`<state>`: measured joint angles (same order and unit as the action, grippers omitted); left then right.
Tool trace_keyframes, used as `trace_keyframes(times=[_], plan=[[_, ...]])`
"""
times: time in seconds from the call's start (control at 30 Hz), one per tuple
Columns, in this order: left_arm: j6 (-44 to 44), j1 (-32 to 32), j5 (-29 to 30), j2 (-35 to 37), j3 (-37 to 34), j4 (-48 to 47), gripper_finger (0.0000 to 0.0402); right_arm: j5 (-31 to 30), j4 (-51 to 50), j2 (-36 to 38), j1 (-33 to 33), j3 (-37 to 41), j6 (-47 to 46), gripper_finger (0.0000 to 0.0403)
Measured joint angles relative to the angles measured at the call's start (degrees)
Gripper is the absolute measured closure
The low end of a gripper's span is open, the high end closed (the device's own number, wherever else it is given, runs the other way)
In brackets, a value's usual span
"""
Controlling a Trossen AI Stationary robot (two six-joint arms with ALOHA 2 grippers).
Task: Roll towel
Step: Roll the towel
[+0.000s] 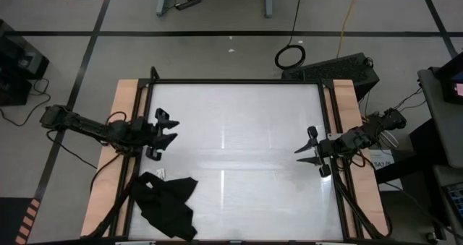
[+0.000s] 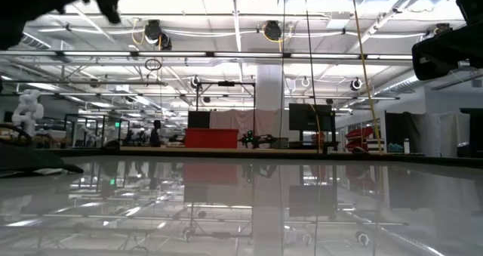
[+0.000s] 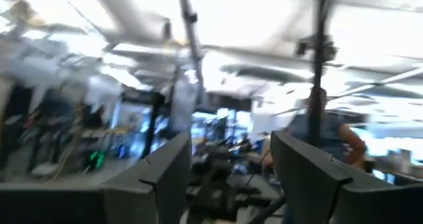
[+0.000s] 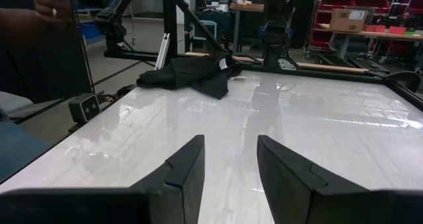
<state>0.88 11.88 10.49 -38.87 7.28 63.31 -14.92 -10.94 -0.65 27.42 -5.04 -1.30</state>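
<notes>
The black towel lies crumpled in a heap on the white table's near left corner, its small white tag at its far edge; it also shows in the right wrist view. My left gripper is open and empty, raised beyond the towel's far side. My right gripper is open and empty near the table's right edge, facing across the table toward the towel.
The glossy white table has wooden side rails and a dark frame. A person's sleeve and hand show beyond the table in the right wrist view. A person stands in the room in the left wrist view.
</notes>
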Motion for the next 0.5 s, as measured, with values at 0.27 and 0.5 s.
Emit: trace_keyframes(times=[0.27,0.5], plan=[[-6.72,0.00,0.19,-1.59,22.16,-44.88,0.0189,0.00,-0.02,-0.02,0.00,0.00,0.02,0.0273],[1.44,0.85,-0.54,-8.90,36.86,-75.14,0.0189,0.00,0.00,0.00,0.00,0.01,0.02,0.0273]])
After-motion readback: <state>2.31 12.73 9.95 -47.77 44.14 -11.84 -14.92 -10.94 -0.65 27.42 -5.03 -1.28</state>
